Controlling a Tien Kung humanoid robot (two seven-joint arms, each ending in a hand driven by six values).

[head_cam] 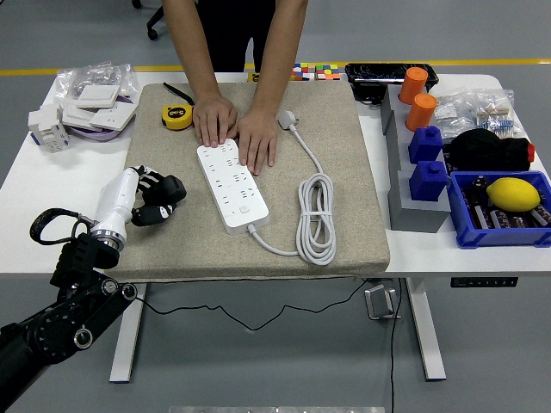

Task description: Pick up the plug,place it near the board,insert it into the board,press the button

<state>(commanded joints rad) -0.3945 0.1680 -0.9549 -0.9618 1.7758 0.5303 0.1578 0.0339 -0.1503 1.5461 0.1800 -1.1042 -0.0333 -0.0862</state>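
Well right of the left hand [157, 198], plug [287, 119] lies

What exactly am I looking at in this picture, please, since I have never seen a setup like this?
The camera sits high on a humanoid robot and looks down over a white table. The black arm entering at lower left is the robot's left arm; its robot hand, with dark fingers, rests at the left edge of a beige mat, curled and apparently holding a black plug. The right arm is out of view. A person stands at the far side and presses both hands on the top end of a white power strip, whose coiled cable ends in a plug. Nearby lie a yellow tape measure, orange cylinders, blue blocks and a blue bin.
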